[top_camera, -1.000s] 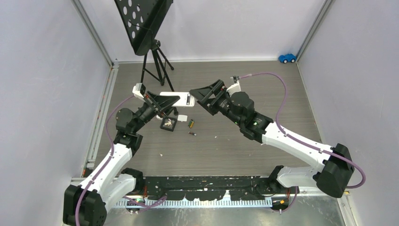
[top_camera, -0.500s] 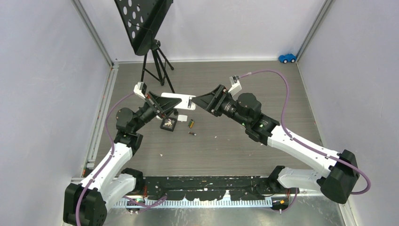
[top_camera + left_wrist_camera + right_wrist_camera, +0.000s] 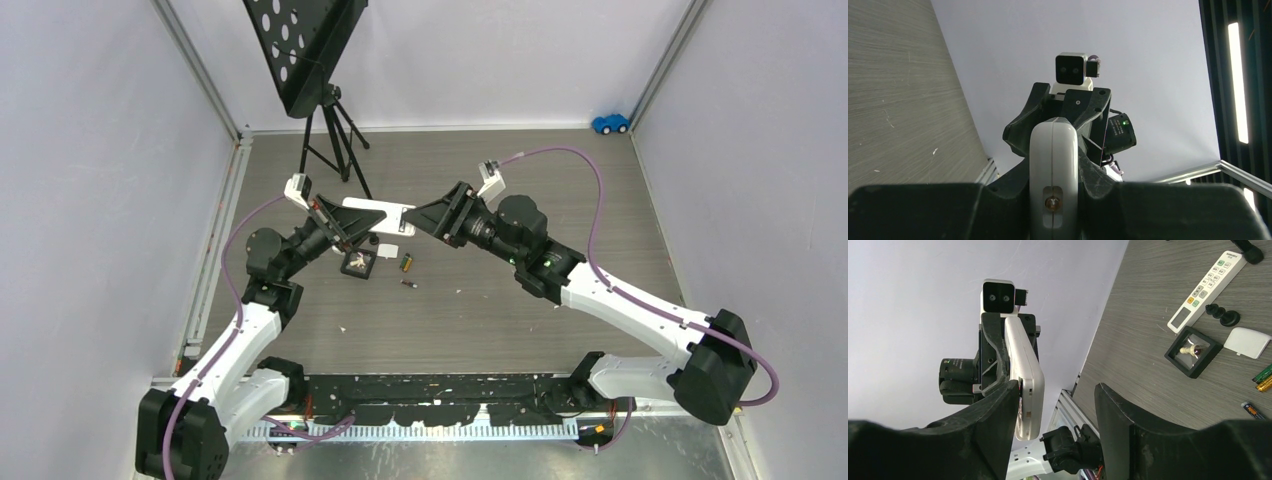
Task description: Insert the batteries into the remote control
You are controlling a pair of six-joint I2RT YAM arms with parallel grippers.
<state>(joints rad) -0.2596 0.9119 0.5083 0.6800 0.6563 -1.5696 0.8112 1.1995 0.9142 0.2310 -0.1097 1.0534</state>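
Note:
My left gripper (image 3: 345, 222) is shut on a white remote (image 3: 372, 211) and holds it above the table; the left wrist view shows its narrow edge (image 3: 1054, 150) clamped between the jaws (image 3: 1054, 200). My right gripper (image 3: 418, 218) is open with its jaws around the remote's free end; in the right wrist view the remote (image 3: 1024, 365) lies against the left finger (image 3: 998, 405), with the gripper (image 3: 1057, 390) gaping beside it. Batteries lie on the table: a green one, a yellow one (image 3: 407, 262) and a dark one (image 3: 408, 285), which also show in the right wrist view (image 3: 1263, 374) (image 3: 1252, 411).
A second white remote with buttons (image 3: 1207, 290) lies on the table. A small black square tray (image 3: 358, 262) and a white cover piece (image 3: 390, 250) lie by the batteries. A black stand on a tripod (image 3: 330, 110) is behind. A blue toy car (image 3: 610, 123) sits far right.
My right gripper has moved left and slightly down to the remote's free end, which is now between its open jaws. The left gripper has kept holding the remote almost still.

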